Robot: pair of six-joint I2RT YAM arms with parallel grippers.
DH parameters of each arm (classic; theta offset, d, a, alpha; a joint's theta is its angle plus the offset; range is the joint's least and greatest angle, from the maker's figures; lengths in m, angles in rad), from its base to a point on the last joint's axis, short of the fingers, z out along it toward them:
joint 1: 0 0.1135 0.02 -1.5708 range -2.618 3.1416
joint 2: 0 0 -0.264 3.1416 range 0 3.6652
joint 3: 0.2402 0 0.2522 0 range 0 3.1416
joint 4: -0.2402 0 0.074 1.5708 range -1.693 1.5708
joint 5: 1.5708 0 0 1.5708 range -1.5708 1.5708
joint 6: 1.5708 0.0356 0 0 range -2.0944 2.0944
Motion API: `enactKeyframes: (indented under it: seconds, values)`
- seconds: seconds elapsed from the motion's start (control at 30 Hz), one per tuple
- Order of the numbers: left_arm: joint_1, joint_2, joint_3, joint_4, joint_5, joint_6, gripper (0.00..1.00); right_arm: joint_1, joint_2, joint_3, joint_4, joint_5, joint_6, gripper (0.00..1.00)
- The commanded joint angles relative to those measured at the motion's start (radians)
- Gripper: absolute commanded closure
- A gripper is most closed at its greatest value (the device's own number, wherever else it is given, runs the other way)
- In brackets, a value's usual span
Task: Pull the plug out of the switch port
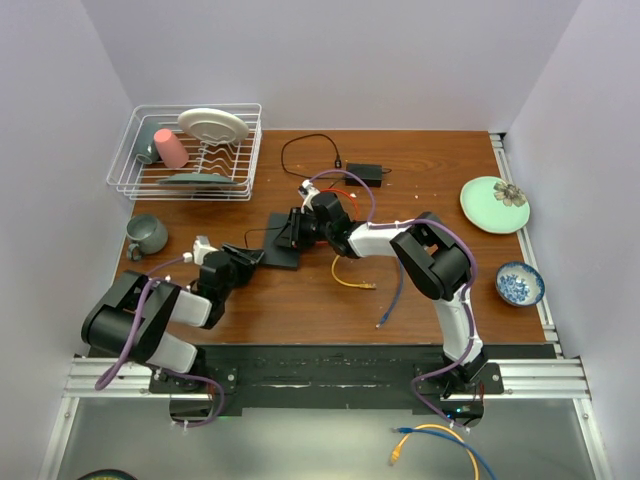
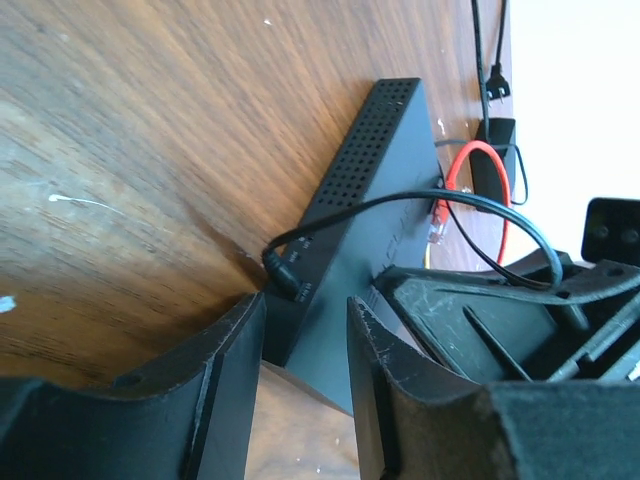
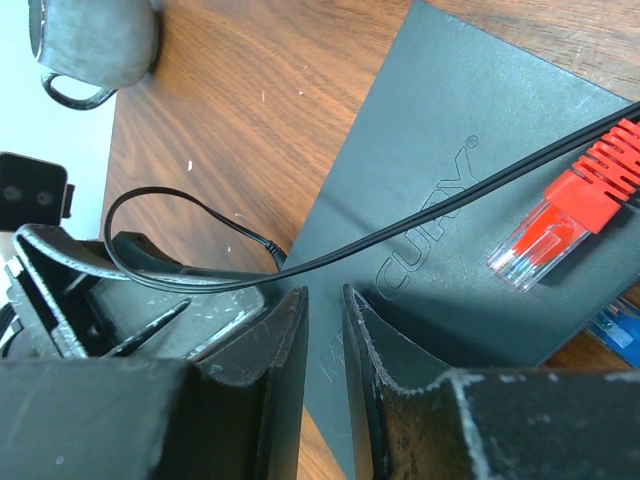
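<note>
The flat black switch point(image 1: 282, 250) lies left of the table's middle. A black plug point(image 2: 283, 272) with a thin black cord point(image 2: 420, 198) sits in the switch port point(image 2: 312, 250), on the narrow edge of the box. My left gripper point(image 2: 305, 312) is open, its jaws either side of the switch's near corner point(image 2: 330, 340), and the plug lies just beyond its left fingertip point(image 2: 248, 315). My right gripper point(image 3: 325, 300) rests on the switch's top face point(image 3: 450, 150), its jaws a narrow slit apart with nothing between them. A red network plug point(image 3: 560, 220) lies loose on the box.
A grey mug point(image 1: 147, 235) stands at the left edge and a wire dish rack point(image 1: 185, 150) at the back left. The small black adapter point(image 1: 365, 172) lies behind the switch. Yellow point(image 1: 352, 280) and blue point(image 1: 390, 300) cables trail in front. At the right are a green plate point(image 1: 494, 204) and a blue bowl point(image 1: 520, 284).
</note>
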Motion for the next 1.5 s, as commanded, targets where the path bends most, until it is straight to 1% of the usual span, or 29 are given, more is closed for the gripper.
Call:
enactKeyframes:
  seconds: [0.0, 0.17, 0.37, 0.53, 0.6, 0.67, 0.73, 0.77, 1.0, 1.03, 1.1, 1.13, 1.2, 1.4, 1.47]
  values:
    - [-0.01, 0.01, 0.01, 0.069, -0.091, -0.034, 0.58, -0.006, 0.011, -0.004, -0.025, -0.003, -0.011, 0.75]
    - [-0.013, -0.012, 0.012, 0.03, -0.141, -0.043, 0.58, -0.006, 0.015, -0.004, -0.025, -0.004, -0.008, 0.75]
    - [-0.022, 0.048, 0.058, 0.025, -0.164, -0.062, 0.6, -0.004, 0.015, -0.009, -0.026, -0.004, -0.008, 0.75]
    - [-0.041, 0.088, 0.056, 0.043, -0.18, -0.077, 0.63, -0.004, 0.013, -0.012, -0.028, -0.003, -0.008, 0.76]
    - [-0.047, 0.1, 0.055, 0.048, -0.183, -0.082, 0.66, -0.006, 0.018, -0.009, -0.029, -0.003, -0.009, 0.76]
    - [-0.048, 0.111, 0.044, 0.074, -0.18, -0.085, 0.72, -0.006, 0.019, -0.007, -0.032, -0.001, -0.009, 0.76]
    - [-0.048, 0.119, 0.039, 0.083, -0.177, -0.091, 0.75, -0.006, 0.019, -0.006, -0.032, -0.001, -0.006, 0.76]
    - [-0.05, 0.12, 0.038, 0.086, -0.175, -0.089, 0.78, -0.004, 0.021, -0.007, -0.031, -0.003, -0.008, 0.76]
    - [-0.051, 0.136, 0.036, 0.096, -0.175, -0.099, 0.85, -0.004, 0.019, -0.009, -0.035, -0.001, -0.009, 0.76]
    - [-0.051, 0.139, 0.036, 0.099, -0.174, -0.099, 0.9, -0.004, 0.019, -0.007, -0.038, 0.0, -0.012, 0.76]
    - [-0.051, 0.146, 0.035, 0.099, -0.174, -0.106, 0.94, -0.004, 0.015, -0.007, -0.041, 0.003, -0.015, 0.76]
    - [-0.051, 0.148, 0.032, 0.1, -0.174, -0.112, 1.0, -0.004, 0.011, -0.009, -0.04, 0.005, -0.014, 0.76]
    - [-0.05, 0.162, 0.024, 0.105, -0.172, -0.135, 1.0, -0.003, 0.004, -0.007, -0.026, 0.005, -0.009, 0.76]
    - [-0.051, 0.249, -0.027, 0.262, -0.135, -0.22, 1.0, 0.003, 0.008, 0.022, -0.006, -0.014, 0.012, 0.76]
    - [-0.051, 0.271, -0.036, 0.284, -0.131, -0.24, 1.0, 0.006, 0.021, 0.037, -0.005, -0.02, 0.015, 0.75]
